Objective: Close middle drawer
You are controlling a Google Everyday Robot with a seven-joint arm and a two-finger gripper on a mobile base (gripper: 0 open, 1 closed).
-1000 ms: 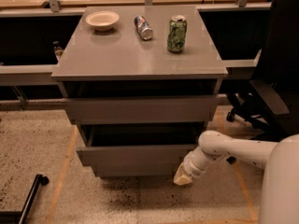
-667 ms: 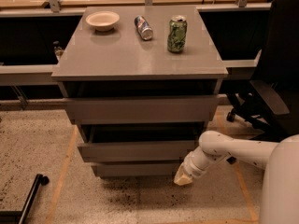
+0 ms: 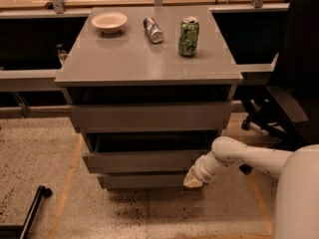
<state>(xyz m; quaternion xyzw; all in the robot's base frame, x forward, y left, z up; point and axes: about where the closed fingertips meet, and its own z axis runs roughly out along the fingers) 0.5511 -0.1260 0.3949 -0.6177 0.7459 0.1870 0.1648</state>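
Note:
The grey cabinet [image 3: 144, 59] has three handleless drawers. The middle drawer [image 3: 139, 161] stands pulled out a little, with a dark gap above its flat front panel. My gripper [image 3: 192, 179], on the white arm coming from the right, is low at the right end of the drawer fronts. It sits at the lower right corner of the middle drawer's front, just in front of the bottom drawer [image 3: 139, 181]. The top drawer [image 3: 149, 116] has the taller front and also juts out a little.
On the cabinet top stand a white bowl [image 3: 108, 21], a silver can lying on its side [image 3: 152, 29] and an upright green can [image 3: 188, 36]. A black office chair [image 3: 294, 83] stands at the right. A black bar [image 3: 32, 208] lies on the floor at the lower left.
The middle drawer has slid back toward the cabinet, and its front now sticks out less. The gripper has stayed at its lower right corner.

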